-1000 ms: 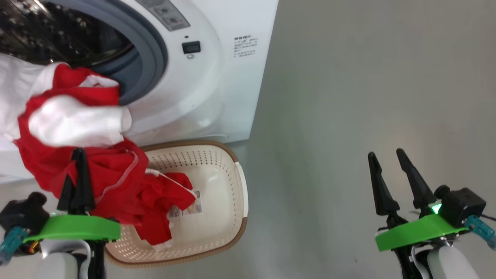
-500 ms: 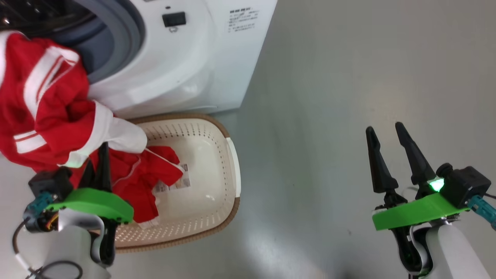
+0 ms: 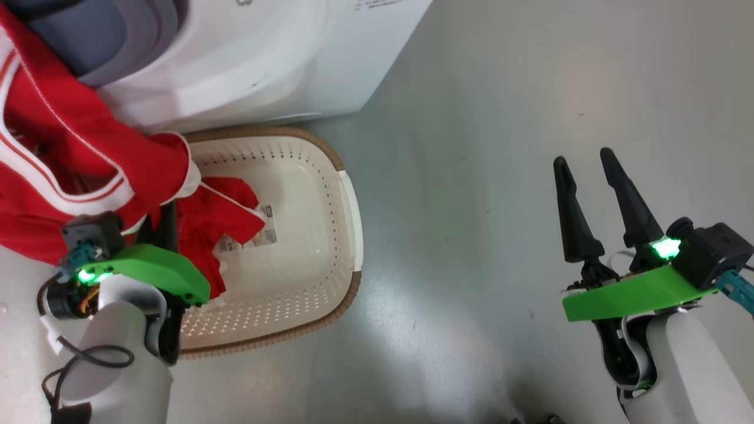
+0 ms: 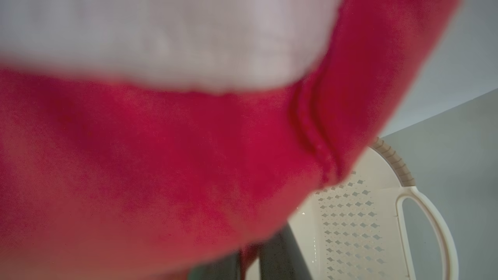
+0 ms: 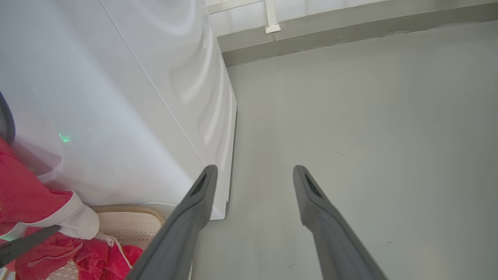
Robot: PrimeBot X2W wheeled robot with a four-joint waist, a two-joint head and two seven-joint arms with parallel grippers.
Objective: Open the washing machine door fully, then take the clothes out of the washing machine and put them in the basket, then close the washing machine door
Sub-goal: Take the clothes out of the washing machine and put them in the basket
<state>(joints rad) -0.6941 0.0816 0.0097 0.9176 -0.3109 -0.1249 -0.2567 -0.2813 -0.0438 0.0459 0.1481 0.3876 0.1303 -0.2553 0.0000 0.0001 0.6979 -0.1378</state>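
Clothes, red with white trim: item in transit from machine to basket.

Grip: we record the left gripper clamped shut on a fold of the clothes, its dark fingers half buried in the fabric. In the left wrist view the cloth hangs blurred right across the lens. Right gripper: jaws spread wide with nothing between them, held over bare floor, well apart from the work.

Location: the held bundle hangs over the left rim of the basket, not yet released. A second red garment lies on the basket's bottom, partly covering the paper label. The basket stands just in front of the washing machine.

Orientation: we judge the bundle's long axis to run from the upper left, by the grey gasket, down toward the basket. Its white cuff is the end nearest the basket, and the white stripes follow roughly the same line.

Progress: we judge the opening step done, since the gasket stands uncovered; how wide the washing machine door stands we cannot tell. One garment is delivered and one is in hand. Left to do: drop this one in, check the drum for more (its inside is hidden from us), and shut the door.
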